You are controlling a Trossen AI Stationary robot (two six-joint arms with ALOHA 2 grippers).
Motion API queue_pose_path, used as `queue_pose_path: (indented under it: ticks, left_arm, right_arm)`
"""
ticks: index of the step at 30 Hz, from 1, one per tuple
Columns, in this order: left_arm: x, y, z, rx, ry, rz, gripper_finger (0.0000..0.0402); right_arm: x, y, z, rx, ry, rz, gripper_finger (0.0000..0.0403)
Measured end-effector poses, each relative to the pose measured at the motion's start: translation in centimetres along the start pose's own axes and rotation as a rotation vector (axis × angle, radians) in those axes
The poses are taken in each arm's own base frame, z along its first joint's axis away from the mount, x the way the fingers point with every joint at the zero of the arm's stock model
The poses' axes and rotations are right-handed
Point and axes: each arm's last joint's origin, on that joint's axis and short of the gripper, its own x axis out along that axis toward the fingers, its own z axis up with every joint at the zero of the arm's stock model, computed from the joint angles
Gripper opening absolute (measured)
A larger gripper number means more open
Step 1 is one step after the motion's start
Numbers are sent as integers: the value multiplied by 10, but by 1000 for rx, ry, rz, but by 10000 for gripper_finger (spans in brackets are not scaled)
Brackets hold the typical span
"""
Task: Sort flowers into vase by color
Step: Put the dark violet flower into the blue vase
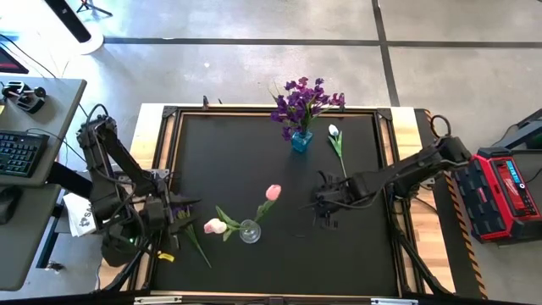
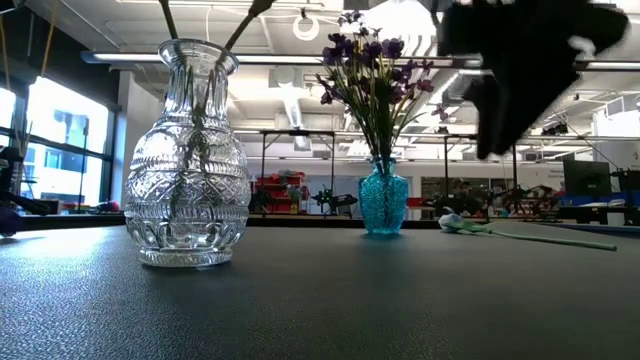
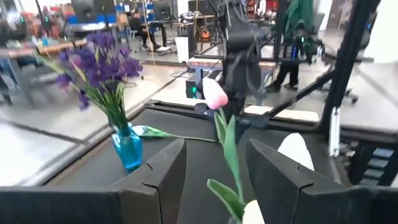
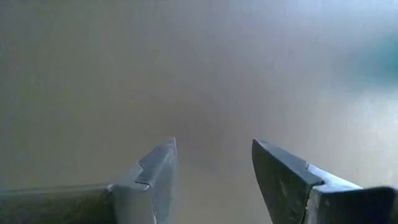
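Observation:
A clear glass vase (image 1: 250, 230) (image 2: 190, 160) stands near the table's near edge, and two pink tulips (image 1: 273, 192) (image 3: 215, 93) stick out of its mouth. A blue vase (image 1: 301, 141) (image 2: 383, 195) (image 3: 127, 146) near the far edge holds several purple sprigs (image 1: 303, 97). One white tulip (image 1: 336, 142) (image 2: 460, 225) lies flat on the mat beside it. My left gripper (image 1: 188, 207) (image 3: 214, 149) is open at the table's left edge, facing the glass vase. My right gripper (image 1: 324, 207) (image 4: 211, 146) is open over bare mat, right of the glass vase and above the table.
A green stem with leaves (image 1: 195, 241) lies on the mat by my left gripper. The black mat sits in a wooden frame (image 1: 406, 169). A red case (image 1: 504, 191) stands right of the table and a desk with a keyboard (image 1: 21, 152) left of it.

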Motion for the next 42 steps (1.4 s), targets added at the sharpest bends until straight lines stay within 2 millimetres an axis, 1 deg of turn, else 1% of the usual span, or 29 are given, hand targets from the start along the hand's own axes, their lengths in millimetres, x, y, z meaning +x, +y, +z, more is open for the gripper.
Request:
queue_pose_path:
  ticks: [3,6,9,12,16,18,20,23,26,28,30,33,36,40,42]
  left_arm:
    - [-1,4,4,-105,18,-26,156]
    - [-3,8,22,-235,62,-101,156]
    - [-6,12,41,-305,80,-151,156]
    - [-10,15,63,-334,111,-236,154]
    - [-11,19,88,-368,163,-369,144]
    - [-8,25,94,-440,179,-350,137]
    - [-5,32,93,-537,217,-305,128]
    - [1,41,78,-634,358,-229,113]
    - [4,45,57,-712,578,-111,98]
    - [5,46,44,-732,720,-5,89]
    - [6,45,31,-711,822,119,82]
    - [8,38,11,-704,914,285,75]
    - [12,27,-11,-718,979,386,72]
    - [17,13,-49,-729,1036,551,75]
    - [20,5,-67,-737,1075,586,83]
  right_arm:
    - [20,-11,-12,27,16,-14,181]
    - [38,-23,-22,77,2,-34,181]
    - [50,-26,-25,92,-74,-16,181]
    - [55,-26,-23,61,-157,1,181]
    - [54,-24,-15,-3,-257,9,181]
    - [53,-23,-11,-33,-301,15,181]
    - [52,-22,-8,-69,-333,15,181]
    - [51,-22,-5,-109,-360,14,181]
    - [51,-21,-4,-133,-372,11,181]
    - [51,-21,-4,-138,-371,10,181]
    - [51,-21,-5,-139,-369,10,181]
    - [51,-21,-4,-157,-374,7,181]
    - [50,-21,-2,-183,-401,6,181]
    - [49,-20,0,-190,-419,18,181]
    - [49,-20,0,-191,-418,20,181]
